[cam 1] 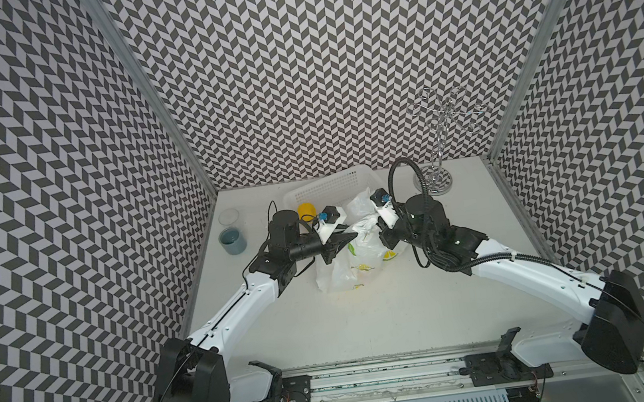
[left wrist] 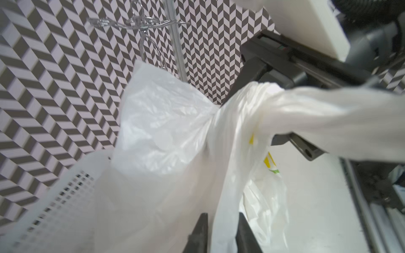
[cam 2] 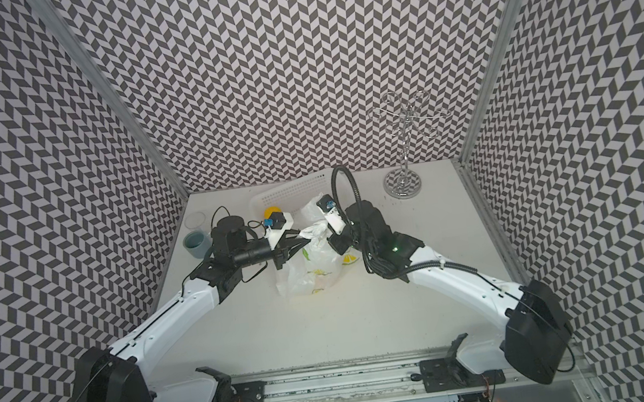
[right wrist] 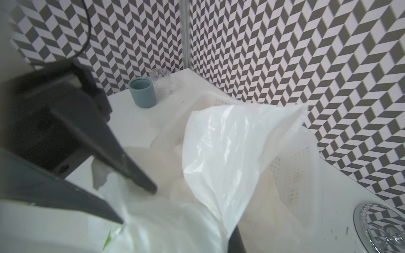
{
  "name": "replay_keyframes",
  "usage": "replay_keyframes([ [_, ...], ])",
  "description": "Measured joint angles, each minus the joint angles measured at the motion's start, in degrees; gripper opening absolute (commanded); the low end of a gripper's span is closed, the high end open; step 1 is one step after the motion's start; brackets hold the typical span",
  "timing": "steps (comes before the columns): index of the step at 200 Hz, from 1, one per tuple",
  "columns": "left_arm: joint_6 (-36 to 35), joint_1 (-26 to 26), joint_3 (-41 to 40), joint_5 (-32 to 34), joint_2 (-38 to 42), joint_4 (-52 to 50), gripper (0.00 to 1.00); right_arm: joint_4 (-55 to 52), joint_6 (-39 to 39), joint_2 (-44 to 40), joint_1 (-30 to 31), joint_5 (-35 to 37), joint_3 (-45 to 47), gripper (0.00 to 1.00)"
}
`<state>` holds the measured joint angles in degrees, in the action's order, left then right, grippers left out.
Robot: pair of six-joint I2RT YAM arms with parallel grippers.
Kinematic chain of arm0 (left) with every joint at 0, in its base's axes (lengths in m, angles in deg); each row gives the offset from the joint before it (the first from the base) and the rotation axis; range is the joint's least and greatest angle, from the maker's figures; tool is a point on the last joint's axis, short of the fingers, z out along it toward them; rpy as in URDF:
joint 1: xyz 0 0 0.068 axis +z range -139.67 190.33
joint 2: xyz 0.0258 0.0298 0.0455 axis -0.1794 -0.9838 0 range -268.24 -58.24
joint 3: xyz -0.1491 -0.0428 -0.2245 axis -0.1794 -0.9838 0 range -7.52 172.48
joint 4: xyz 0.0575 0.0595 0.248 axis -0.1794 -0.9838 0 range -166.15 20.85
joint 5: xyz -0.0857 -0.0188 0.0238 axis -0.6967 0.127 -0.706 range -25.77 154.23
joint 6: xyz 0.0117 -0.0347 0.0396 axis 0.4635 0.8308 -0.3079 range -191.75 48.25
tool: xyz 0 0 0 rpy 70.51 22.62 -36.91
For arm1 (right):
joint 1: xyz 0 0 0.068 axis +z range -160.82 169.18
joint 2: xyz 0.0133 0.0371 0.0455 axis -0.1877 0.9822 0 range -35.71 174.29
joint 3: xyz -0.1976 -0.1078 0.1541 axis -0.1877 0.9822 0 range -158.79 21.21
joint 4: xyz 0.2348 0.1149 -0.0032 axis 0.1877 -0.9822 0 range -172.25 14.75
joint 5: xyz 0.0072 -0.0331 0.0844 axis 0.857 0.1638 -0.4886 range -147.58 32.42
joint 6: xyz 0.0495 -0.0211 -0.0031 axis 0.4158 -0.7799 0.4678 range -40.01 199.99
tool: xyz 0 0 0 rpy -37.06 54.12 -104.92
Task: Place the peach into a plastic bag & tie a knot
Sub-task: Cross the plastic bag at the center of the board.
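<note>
Backing onto black-and-white chevron walls on three sides; laying everything out on a white table (cam 1: 369,329). Logging the plastic bag (cam 1: 345,266) crumpled mid-table, just in front of a white basket (cam 1: 327,187), lemon print showing. Closing on one twisted strand of it with the left gripper (cam 1: 352,236), jaws still slightly open. Clamping another bunched strand with the right gripper (cam 1: 379,233), jaws fully closed. Logging a yellow round thing (cam 1: 306,211) by the basket's left end, a blue-grey cup (cam 1: 232,240) just beside a clear glass (cam 1: 228,217) at far left, a wire stand (cam 1: 433,182) at back right.
</note>
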<state>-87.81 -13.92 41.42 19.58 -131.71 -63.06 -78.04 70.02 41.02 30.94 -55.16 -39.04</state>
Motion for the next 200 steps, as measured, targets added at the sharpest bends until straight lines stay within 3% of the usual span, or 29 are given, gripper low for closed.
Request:
replay_keyframes([
  [17,2.1,-0.6,-0.7,-1.3,0.0,1.4,0.15,2.0,0.2,-0.2,0.0,1.9,0.4,0.0],
  [44,5.0,-2.3,-1.3,-2.8,0.2,3.9,0.0,5.5,0.2,-0.3,0.0,4.3,1.6,0.0],
  [101,13.6,-4.3,-5.5,-5.4,0.2,11.4,0.0,12.3,1.0,-4.9,0.2,5.8,8.7,0.0],
  [112,15.1,-5.0,-6.3,-5.9,0.2,12.4,0.08,13.6,1.1,-6.3,0.2,4.7,10.6,0.0],
  [126,16.2,-5.0,-6.6,-7.0,0.6,12.3,0.31,15.8,0.9,-7.8,0.2,3.4,12.7,0.0],
  [138,16.9,-4.3,-6.7,-8.1,1.4,11.4,0.42,17.4,0.3,-8.7,0.0,2.8,13.7,0.0],
  [175,22.4,3.5,-5.0,-11.6,6.7,9.2,0.58,22.8,-2.8,-11.3,-0.3,1.4,17.0,0.0],
  [200,27.8,5.3,1.6,-11.7,4.1,10.8,0.74,26.0,-5.6,-12.2,-0.3,0.3,20.1,0.0],
])
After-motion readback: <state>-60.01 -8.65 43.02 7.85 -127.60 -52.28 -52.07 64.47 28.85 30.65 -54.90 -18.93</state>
